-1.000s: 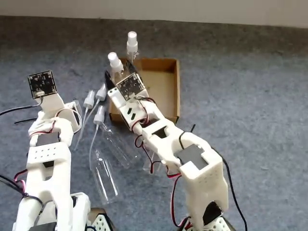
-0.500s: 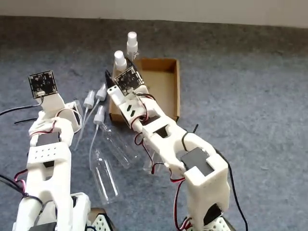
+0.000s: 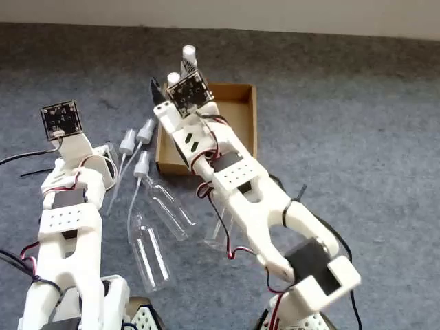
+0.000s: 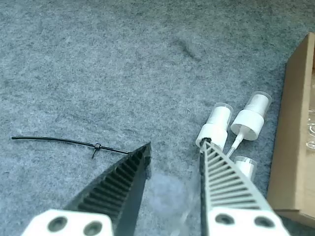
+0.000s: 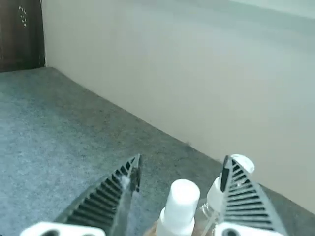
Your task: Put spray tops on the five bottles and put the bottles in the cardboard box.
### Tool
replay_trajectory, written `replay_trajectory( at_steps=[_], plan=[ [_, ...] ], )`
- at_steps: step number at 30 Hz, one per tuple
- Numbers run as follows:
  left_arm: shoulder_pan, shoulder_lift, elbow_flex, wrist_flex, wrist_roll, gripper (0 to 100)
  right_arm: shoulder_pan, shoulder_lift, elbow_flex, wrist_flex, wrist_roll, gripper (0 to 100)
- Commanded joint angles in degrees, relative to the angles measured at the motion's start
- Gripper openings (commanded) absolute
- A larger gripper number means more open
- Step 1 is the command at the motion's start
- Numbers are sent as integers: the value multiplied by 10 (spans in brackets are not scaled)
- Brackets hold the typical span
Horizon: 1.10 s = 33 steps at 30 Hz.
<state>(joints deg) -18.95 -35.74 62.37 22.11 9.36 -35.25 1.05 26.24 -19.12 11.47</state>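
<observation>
Two capped bottles [image 3: 188, 60] are upright at the cardboard box [image 3: 240, 117] corner; two clear bottles [image 3: 168, 206] lie nearby.

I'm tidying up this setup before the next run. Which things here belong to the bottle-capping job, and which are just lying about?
Belongs to the job:
cardboard box
two capped bottles, standing by its far corner
three loose spray tops
two uncapped bottles lying flat
third bottle, partly under an arm

Just lying about:
black cable tie
</observation>
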Motion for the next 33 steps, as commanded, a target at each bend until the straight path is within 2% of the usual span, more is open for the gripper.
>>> replay_trajectory(
  at_steps=[1, 10, 12, 16, 21, 25, 28, 29, 32, 33],
  plan=[
    [9, 1, -26, -11, 4, 160, 8, -80, -12, 51, 4, 213],
    [-7, -3, -48, -4, 4, 161, -10, -240, -10, 263, 3, 213],
    [-33, 2, -108, 57, -13, 161, -22, -279, -7, 342, 3, 213],
    [-77, 58, -275, 246, -20, 163, -55, -323, 14, 498, 4, 213],
    [-118, 193, -502, 418, -80, 164, -53, -342, 43, 601, 5, 213],
    [-159, 303, -665, 505, -112, 164, -51, -363, 96, 671, 5, 217],
    [-178, 378, -760, 541, -148, 163, 0, -400, 132, 683, 1, 214],
    [-182, 403, -787, 549, -158, 162, 19, -405, 139, 684, -19, 213],
    [-186, 471, -854, 570, -184, 163, 69, -407, 145, 729, -190, 213],
    [-186, 491, -873, 578, -187, 164, 68, -402, 145, 744, -224, 213]
  ],
)
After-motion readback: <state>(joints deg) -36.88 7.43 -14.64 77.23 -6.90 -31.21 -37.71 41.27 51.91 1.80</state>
